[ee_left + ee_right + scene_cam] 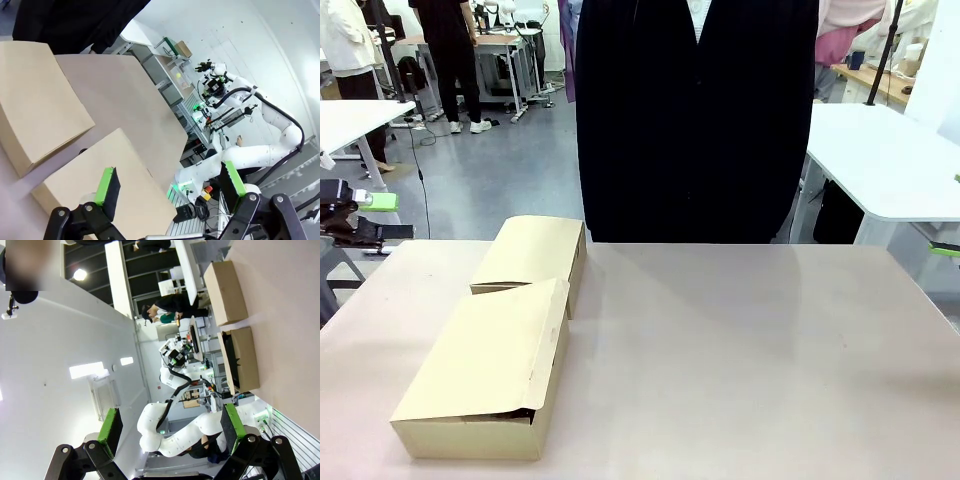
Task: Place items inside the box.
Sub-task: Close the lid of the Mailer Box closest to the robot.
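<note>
Two tan cardboard boxes lie on the left of the table. The near box [480, 375] [135, 175] [245, 357] has its front end ajar, and the inside is too dark to make out. The far box [532, 252] [35, 110] [226, 290] is closed. The items are out of view. My left gripper [170, 182] stands open and empty beyond the table's left edge [365, 215], short of the boxes. My right gripper [171, 423] is open and empty, held off the table's right side. One of its green pads [946, 249] shows at the picture's right edge.
A person in dark clothing [695, 120] stands at the far edge of the tan table [740, 350]. White tables [885, 160] stand behind on both sides. The table's middle and right lie bare.
</note>
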You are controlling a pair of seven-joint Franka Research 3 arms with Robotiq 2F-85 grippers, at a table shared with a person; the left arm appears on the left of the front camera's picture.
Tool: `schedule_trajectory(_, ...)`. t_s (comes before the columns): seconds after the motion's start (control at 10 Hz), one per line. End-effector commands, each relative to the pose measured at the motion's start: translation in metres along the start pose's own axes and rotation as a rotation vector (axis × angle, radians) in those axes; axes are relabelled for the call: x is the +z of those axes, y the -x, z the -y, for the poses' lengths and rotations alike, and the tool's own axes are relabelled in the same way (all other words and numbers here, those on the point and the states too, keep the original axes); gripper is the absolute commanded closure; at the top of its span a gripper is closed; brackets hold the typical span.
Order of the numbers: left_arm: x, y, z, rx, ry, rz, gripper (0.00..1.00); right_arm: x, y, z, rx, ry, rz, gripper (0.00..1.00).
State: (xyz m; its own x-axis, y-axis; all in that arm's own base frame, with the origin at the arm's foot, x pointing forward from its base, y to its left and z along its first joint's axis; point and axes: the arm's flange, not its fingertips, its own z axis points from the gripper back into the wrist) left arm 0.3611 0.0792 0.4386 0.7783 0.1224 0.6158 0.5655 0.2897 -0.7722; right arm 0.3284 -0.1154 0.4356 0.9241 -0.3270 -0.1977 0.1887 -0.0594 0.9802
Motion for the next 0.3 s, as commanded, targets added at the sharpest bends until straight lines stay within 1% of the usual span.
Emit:
schedule_trajectory(0.0,-0.0024,0.0058,0.0005,-0.018,0.006,0.011,0.00,0.0000,0.0019,-0.0054,-0.018,-0.010,-0.001,0.00)
schedule_trajectory(0.2,-0.0024,0.0058,0.0005,-0.018,0.006,0.011,0.00,0.0000,0.0019,-0.0054,-0.018,-0.010,-0.001,0.00)
